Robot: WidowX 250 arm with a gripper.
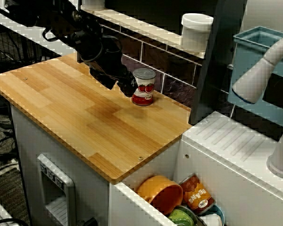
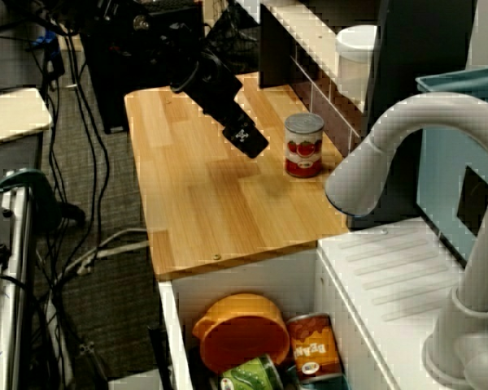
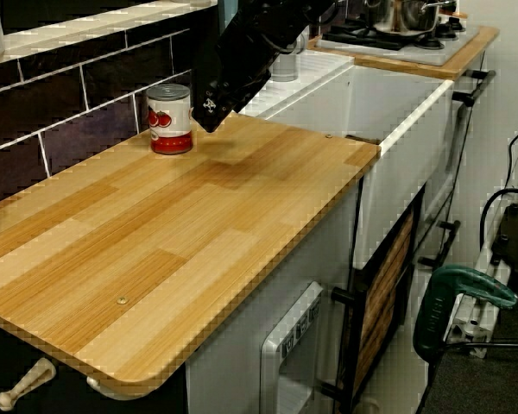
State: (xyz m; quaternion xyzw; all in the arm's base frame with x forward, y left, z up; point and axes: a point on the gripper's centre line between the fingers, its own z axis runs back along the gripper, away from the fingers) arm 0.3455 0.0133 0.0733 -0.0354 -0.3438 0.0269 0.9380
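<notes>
Gripper [image 2: 248,138] hangs low over the wooden countertop [image 1: 75,113], pitched down toward the tomato can [image 1: 144,87]. Its tip is just beside the can, on the room side, away from the wall. In the view past the faucet we see a strip of bare wood between tip and can, so they are apart. The pincer is released. The can stands upright near the back edge of the counter, close to the dark tiled backsplash [image 3: 69,112] and toward the sink end. The counter is light plank-pattern wood with rounded corners and small screw heads near the edges. The ledge above the tiles carries a white lidded container [image 1: 196,30]. Next to the counter is a white sink unit with a ribbed drainboard [image 1: 231,136] and a white faucet [image 2: 390,146]. Its basin [image 1: 127,202] holds an orange bowl [image 1: 160,193], an orange-labelled can [image 1: 196,195] and a green-topped can [image 1: 181,217]. A teal bin [image 1: 262,42] sits behind the faucet. In the low view along the counter we see a stove top with a steel pot [image 3: 406,13] beyond the sink. That view also shows a green power tool [image 3: 457,297] down by the cabinet front. Cables [image 2: 89,252] trail over the grey carpet on the room side.
</notes>
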